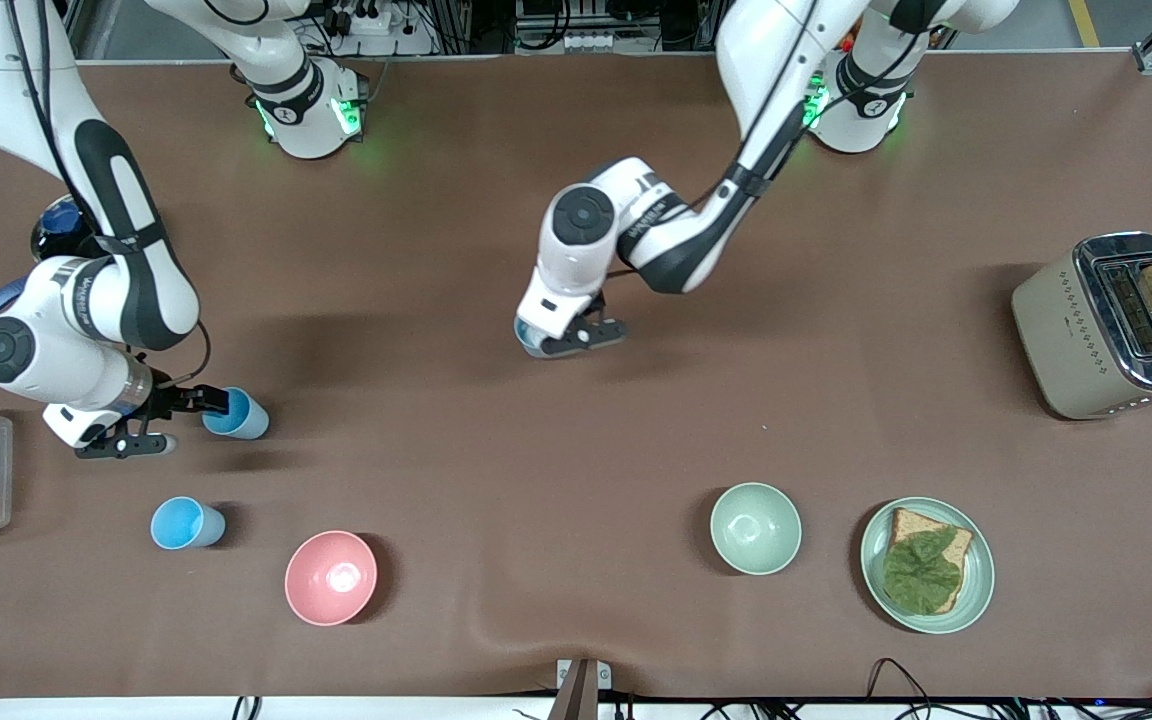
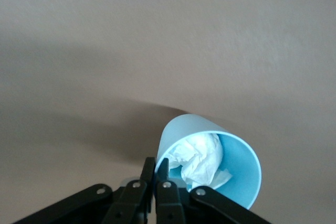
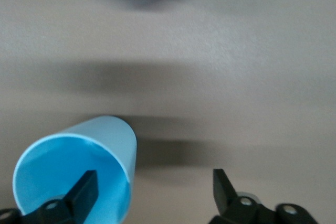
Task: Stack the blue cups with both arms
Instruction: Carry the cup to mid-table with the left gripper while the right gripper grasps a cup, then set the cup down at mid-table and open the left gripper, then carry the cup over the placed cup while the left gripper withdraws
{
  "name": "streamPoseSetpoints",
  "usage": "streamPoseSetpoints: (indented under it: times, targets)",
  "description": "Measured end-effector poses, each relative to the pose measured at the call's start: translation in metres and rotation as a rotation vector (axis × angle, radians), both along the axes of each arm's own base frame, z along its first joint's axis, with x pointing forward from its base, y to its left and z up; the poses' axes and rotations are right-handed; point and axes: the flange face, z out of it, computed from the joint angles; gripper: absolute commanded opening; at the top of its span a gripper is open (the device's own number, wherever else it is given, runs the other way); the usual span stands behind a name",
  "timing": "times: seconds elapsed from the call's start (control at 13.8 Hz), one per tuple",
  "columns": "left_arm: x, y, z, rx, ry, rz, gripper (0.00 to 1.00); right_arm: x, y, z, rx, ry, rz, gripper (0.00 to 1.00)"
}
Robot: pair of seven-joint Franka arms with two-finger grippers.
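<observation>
The right gripper (image 1: 141, 425) is wide open at the right arm's end of the brown table (image 1: 496, 420), one finger inside the mouth of a small light-blue plastic cup (image 1: 239, 414), its wall not yet pinched. A second light-blue cup (image 1: 186, 523) stands upright nearer the front camera, close by, so the right arm is plainly the nearer one to it. The left gripper (image 1: 576, 335), low at mid-table, is closed on the rim of a third blue cup holding crumpled white paper (image 2: 202, 158). No legible writing shows on any cup.
</observation>
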Motion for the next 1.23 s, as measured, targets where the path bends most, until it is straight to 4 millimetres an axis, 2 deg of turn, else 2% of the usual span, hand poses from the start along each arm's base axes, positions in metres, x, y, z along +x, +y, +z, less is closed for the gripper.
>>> streamPoseSetpoints:
  times: [0.14, 0.29, 0.36, 0.51, 0.58, 0.72, 0.8, 0.87, 1.01, 1.09, 1.23]
  targets:
    - [0.002, 0.0, 0.002, 0.005, -0.008, 0.001, 1.0, -0.003, 0.001, -0.008, -0.002, -0.007, 0.002, 0.0]
    - [0.02, 0.006, 0.016, -0.005, -0.039, 0.021, 1.0, -0.004, 0.001, -0.009, -0.002, -0.006, 0.001, 0.0]
    - [0.035, 0.013, 0.036, -0.02, -0.072, 0.042, 1.0, -0.004, 0.001, -0.009, -0.003, -0.007, 0.002, 0.0]
    - [0.072, 0.041, 0.099, -0.06, -0.153, 0.098, 1.0, -0.002, 0.005, -0.005, -0.003, -0.016, 0.007, 0.0]
    - [0.09, 0.064, 0.138, -0.071, -0.199, 0.127, 1.0, 0.0, 0.008, -0.001, -0.003, -0.024, 0.013, 0.0]
    - [0.121, 0.122, 0.214, -0.073, -0.29, 0.18, 1.0, 0.004, 0.019, 0.011, -0.004, -0.044, 0.004, 0.0]
    - [0.131, 0.158, 0.248, -0.054, -0.313, 0.208, 1.0, 0.006, 0.029, 0.017, -0.004, -0.047, -0.022, 0.0]
    - [0.138, 0.193, 0.273, -0.023, -0.314, 0.229, 1.0, 0.008, 0.044, 0.023, -0.002, -0.042, -0.056, 0.0]
    - [0.144, 0.262, 0.314, 0.046, -0.301, 0.219, 1.0, 0.016, 0.09, 0.043, -0.002, -0.016, -0.129, 0.0]
    - [0.14, 0.288, 0.329, 0.082, -0.276, 0.193, 1.0, 0.02, 0.116, 0.056, -0.003, 0.0, -0.16, 0.0]
    - [0.127, 0.322, 0.349, 0.137, -0.223, 0.148, 1.0, 0.022, 0.171, 0.085, 0.018, 0.031, -0.22, 0.0]
